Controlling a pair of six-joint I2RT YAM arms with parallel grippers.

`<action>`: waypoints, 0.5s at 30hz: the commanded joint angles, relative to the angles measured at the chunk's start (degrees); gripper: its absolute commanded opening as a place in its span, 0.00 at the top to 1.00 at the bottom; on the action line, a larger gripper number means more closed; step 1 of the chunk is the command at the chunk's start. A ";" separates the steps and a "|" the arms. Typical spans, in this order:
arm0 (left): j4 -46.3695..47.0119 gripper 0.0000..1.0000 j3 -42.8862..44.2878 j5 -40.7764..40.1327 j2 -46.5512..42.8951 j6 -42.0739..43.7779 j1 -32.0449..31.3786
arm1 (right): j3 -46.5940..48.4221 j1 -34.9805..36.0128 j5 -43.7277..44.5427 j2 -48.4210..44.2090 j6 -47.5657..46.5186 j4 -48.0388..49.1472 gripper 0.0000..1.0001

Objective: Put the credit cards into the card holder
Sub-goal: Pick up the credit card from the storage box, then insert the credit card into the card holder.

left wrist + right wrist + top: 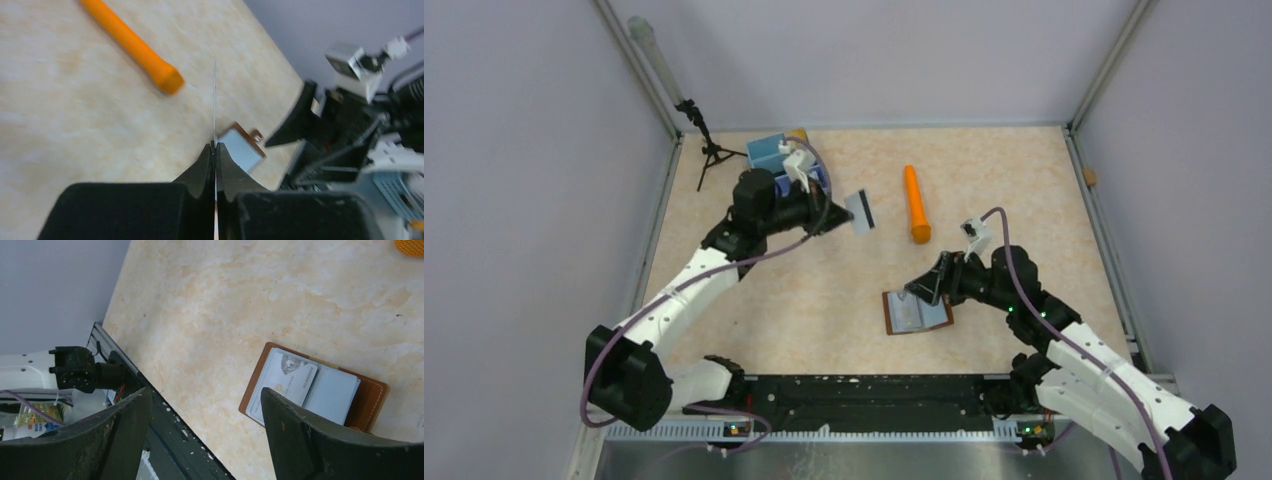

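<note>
**Left pincer (842,216) gripping a card (861,212), right pincer (916,288) gaping**

Your left pincer is clamping tight on a grey-blue card, holding it above the table (804,300). Your right pincer is hanging wide open and empty at the 12 o'clock edge of the wallet (916,314). The wallet is lying open at the card's 5 o'clock, with other cards (287,382) showing inside.

Orange stick (916,204), blue tray (767,149), tripod (710,150)

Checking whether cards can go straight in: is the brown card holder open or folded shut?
Open. The card holder lies spread flat on the table, pale cards showing face up inside its brown border.
</note>
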 commanded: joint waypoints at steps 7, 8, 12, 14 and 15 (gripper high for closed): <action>20.16 1.00 -17.84 4.01 -7.51 -15.93 -17.26 | -0.68 -0.49 -2.87 -6.31 2.60 4.71 0.21; 22.05 1.00 -19.21 3.59 -7.85 -17.50 -18.29 | -1.03 -0.49 -4.09 -6.32 2.81 5.50 0.21; 29.13 1.00 -23.02 2.40 -7.86 -22.41 -22.00 | -2.44 -0.48 -10.45 -4.47 4.00 10.40 0.26; 31.19 1.00 -23.70 1.38 -7.46 -23.53 -23.36 | -2.77 -0.44 -14.26 -2.73 4.60 13.26 0.30; 31.86 1.00 -23.92 0.98 -7.21 -23.96 -23.71 | -2.79 -0.49 -15.91 -1.99 4.73 14.42 0.32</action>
